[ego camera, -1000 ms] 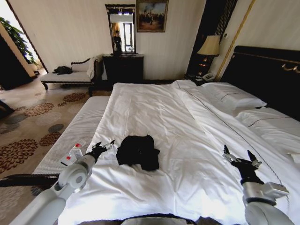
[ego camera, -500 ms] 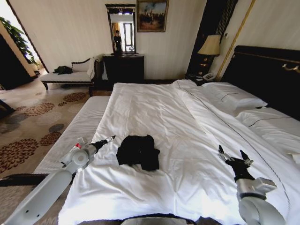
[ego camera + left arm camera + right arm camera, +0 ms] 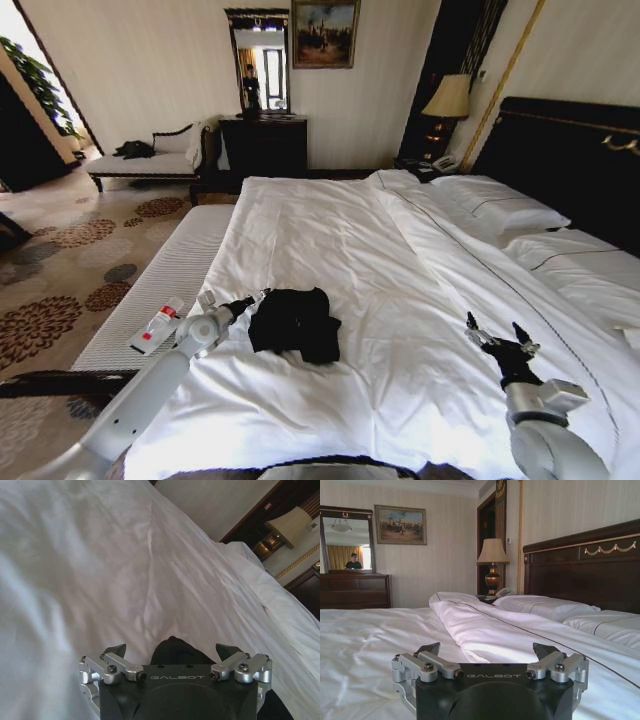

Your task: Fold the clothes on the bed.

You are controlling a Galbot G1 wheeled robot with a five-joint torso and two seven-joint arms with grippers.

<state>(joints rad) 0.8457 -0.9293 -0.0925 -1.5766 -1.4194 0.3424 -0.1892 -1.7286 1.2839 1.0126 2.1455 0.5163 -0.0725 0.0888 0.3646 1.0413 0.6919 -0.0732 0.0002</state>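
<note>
The bed (image 3: 330,240), made up in white, carries the clothes (image 3: 294,323), a single black garment lying crumpled in a heap toward the foot of the bed, well away from the pillows (image 3: 500,205). The left gripper (image 3: 247,300) hovers just at the garment's far left corner, jaws spread wide and empty; in the left wrist view the dark fabric (image 3: 172,650) sits between the open fingers. The right gripper (image 3: 497,337), also open and empty, hangs over bare sheet well apart from the garment, on its headboard (image 3: 570,160) side. The step in hand appears to be the approach for a first grasp; the next move likely calls for pinching an edge so the heap can be spread flat.
</note>
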